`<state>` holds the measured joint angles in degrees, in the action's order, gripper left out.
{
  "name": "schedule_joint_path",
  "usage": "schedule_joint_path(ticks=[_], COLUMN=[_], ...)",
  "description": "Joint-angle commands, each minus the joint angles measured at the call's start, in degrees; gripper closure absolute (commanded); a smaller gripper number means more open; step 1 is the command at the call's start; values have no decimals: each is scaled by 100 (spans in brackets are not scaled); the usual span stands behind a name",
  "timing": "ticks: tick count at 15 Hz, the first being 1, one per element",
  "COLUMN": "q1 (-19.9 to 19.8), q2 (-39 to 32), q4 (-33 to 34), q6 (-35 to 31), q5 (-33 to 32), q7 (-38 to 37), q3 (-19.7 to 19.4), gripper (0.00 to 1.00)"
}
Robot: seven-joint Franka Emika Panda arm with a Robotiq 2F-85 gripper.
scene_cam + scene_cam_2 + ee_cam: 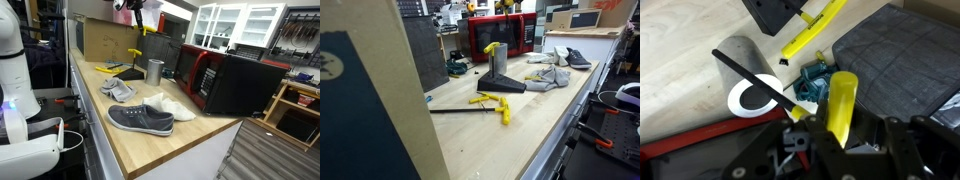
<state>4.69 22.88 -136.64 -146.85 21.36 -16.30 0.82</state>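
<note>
My gripper (840, 128) is shut on a yellow handle-shaped tool (843, 100) and holds it high above the wooden counter (150, 140). In an exterior view the gripper (135, 10) is at the top edge with the yellow piece (147, 30) hanging below it. Beneath it stands an upright metal cup (740, 60), which shows in both exterior views (154, 70) (498, 65). A thin black rod (750, 78) with a yellow end crosses over the cup's mouth in the wrist view. A teal object (815, 85) lies beside the cup.
A grey shoe (140, 120), a white cloth (170, 104) and a rag (120, 90) lie on the counter. A red and black microwave (225, 80) and a cardboard box (105, 38) stand at the back. Yellow tools (492, 102) and a black rod (455, 110) lie apart.
</note>
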Motion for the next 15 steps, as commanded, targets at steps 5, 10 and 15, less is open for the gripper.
schedule_joint_path(ticks=[5,10,15], q1=[191,225,230], q2=[-210,-654,-1118], q4=[674,1123,1441], q6=[-635,-1085,-1260], q5=[582,843,1077], q7=[-4,0,25], q3=[15,-38,-36], gripper=[94,94,94])
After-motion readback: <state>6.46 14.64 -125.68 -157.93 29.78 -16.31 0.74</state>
